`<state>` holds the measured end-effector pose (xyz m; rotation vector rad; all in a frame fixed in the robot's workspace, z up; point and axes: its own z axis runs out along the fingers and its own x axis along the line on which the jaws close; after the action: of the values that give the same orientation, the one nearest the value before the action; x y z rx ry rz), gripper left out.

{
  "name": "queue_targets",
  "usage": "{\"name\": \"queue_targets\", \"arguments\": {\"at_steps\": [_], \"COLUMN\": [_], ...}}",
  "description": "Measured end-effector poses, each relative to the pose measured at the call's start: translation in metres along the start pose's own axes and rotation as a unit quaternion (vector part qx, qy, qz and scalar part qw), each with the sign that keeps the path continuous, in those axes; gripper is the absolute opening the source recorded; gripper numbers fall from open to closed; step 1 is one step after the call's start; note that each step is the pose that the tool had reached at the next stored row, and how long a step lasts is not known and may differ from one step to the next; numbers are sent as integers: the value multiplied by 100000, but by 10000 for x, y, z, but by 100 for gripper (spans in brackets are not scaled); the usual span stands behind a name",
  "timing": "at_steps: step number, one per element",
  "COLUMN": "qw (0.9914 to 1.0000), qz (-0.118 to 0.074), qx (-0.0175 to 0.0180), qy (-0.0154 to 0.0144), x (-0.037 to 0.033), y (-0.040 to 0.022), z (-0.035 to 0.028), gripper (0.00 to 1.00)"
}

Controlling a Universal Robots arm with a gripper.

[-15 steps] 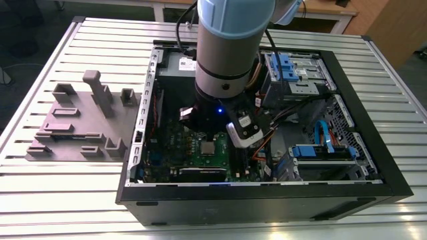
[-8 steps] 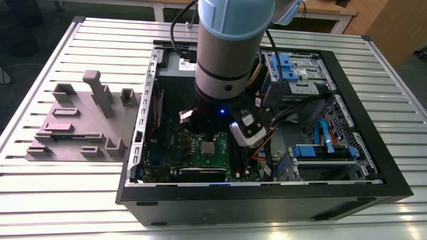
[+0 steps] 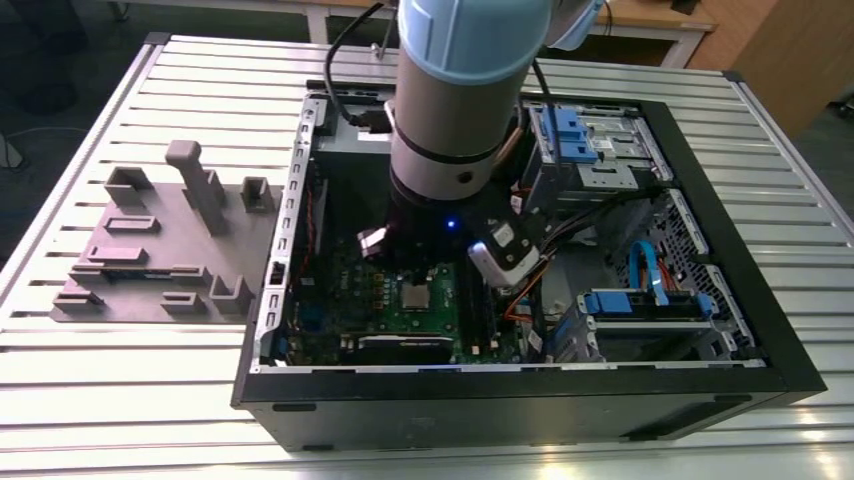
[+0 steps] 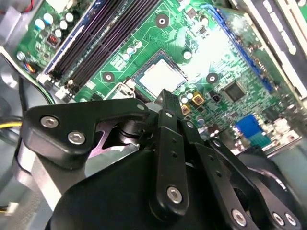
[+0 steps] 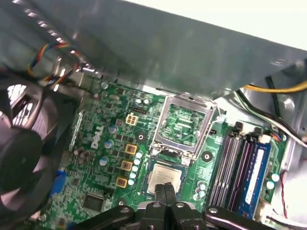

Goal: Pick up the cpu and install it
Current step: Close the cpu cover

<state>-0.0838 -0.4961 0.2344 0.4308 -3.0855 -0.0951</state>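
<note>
Hovering inside the PC case (image 3: 507,405) | we see jaws clenched empty just above the cpu (image 5: 162,175) | cpu lying in motherboard (image 5: 96,143) socket, exterior view's lower centre | socket frame (image 5: 183,99) open

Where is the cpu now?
In both wrist views, the cpu lies on the green motherboard inside the computer case, close to the gripper, beside the open socket frame.
</note>
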Motion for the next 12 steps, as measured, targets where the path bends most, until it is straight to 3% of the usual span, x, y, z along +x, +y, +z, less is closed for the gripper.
{"name": "queue_targets", "arguments": {"at_steps": [12], "qw": [99999], "qz": [-497], "qx": [5], "qy": [29], "x": [-261], "y": [86], "z": [14], "gripper": [10]}}
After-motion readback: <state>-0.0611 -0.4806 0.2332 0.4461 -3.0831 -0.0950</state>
